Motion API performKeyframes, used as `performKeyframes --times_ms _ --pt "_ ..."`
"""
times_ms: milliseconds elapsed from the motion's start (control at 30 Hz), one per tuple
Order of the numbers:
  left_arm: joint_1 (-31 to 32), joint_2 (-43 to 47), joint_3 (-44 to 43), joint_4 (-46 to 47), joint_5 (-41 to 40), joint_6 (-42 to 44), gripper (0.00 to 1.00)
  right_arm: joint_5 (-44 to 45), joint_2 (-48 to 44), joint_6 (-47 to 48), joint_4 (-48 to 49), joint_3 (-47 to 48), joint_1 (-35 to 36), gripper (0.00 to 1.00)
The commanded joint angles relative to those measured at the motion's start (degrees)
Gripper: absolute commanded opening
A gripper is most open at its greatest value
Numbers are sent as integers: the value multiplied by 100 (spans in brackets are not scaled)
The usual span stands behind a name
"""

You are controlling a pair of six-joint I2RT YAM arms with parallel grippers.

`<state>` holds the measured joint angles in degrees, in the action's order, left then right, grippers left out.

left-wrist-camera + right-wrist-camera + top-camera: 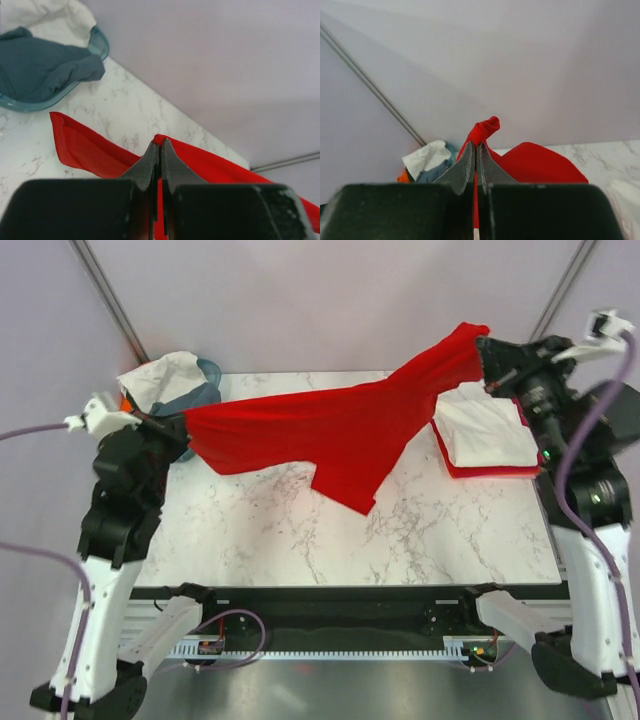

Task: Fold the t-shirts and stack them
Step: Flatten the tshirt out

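A bright red t-shirt [340, 430] hangs stretched between my two grippers above the marble table [300, 530]. My left gripper [182, 428] is shut on its left edge near the basket; the pinched cloth [161, 137] shows at the fingertips in the left wrist view. My right gripper [484, 348] is shut on the shirt's other end, held higher at the back right, with a bunch of red cloth [484, 129] sticking out above the tips. A folded white shirt [485, 430] lies on a folded red one [495, 472] at the right.
A teal basket [207, 380] at the back left holds white [160, 375], grey [45, 70] and orange [403, 176] shirts. Purple walls stand close behind the table. Metal poles run up at both back corners.
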<state>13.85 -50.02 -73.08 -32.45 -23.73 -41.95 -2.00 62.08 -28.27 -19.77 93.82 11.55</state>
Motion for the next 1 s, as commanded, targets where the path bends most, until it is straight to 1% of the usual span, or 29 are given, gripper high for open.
performKeyframes --times_ms 0,33,67,200,267,367,400,500,567,733,767,833,867,900,933,967 --pt "-31 948 -67 204 52 161 2 -196 -949 -29 360 269 -13 0" --pt "-40 1116 -23 160 78 126 2 -196 -1127 -21 342 242 -21 0" --pt "-40 1474 30 81 105 100 2 -196 -1433 -20 333 216 -21 0" --pt "-40 2021 -144 -209 166 -41 2 -178 -1970 -20 202 416 -13 0" --pt "-31 2093 -294 -428 289 -146 2 -152 -2068 -38 123 584 -13 0" --pt "-31 2093 -496 -578 561 -348 2 -108 -1929 -64 -123 1224 -21 0" --pt "-40 2075 -471 -579 588 -392 2 -125 -1728 -73 -185 1566 -21 0" --pt "-40 1830 -322 -605 588 -498 2 -160 -1298 -117 -264 1867 -13 0" --pt "-31 1531 -172 -605 484 -542 2 -99 -1042 -170 -308 1868 -21 0" --pt "-31 802 530 -561 88 -761 2 164 -58 -231 -343 1158 -13 0" --pt "-40 592 793 -448 9 -796 2 165 257 -275 -335 817 -21 0" --pt "-31 397 1110 -263 -70 -998 2 139 514 -258 -160 376 -21 0" --pt "-40 257 1277 -166 -158 -1068 2 104 593 -284 -2 -235 -21 0" --pt "-31 178 1627 78 -211 -1252 2 112 655 -354 182 -581 -13 0" --pt "-40 133 1813 220 -246 -1332 2 103 656 -398 697 -932 -21 0" --pt "-31 81 2145 369 -307 -1368 2 103 682 -433 946 -1562 -21 0"
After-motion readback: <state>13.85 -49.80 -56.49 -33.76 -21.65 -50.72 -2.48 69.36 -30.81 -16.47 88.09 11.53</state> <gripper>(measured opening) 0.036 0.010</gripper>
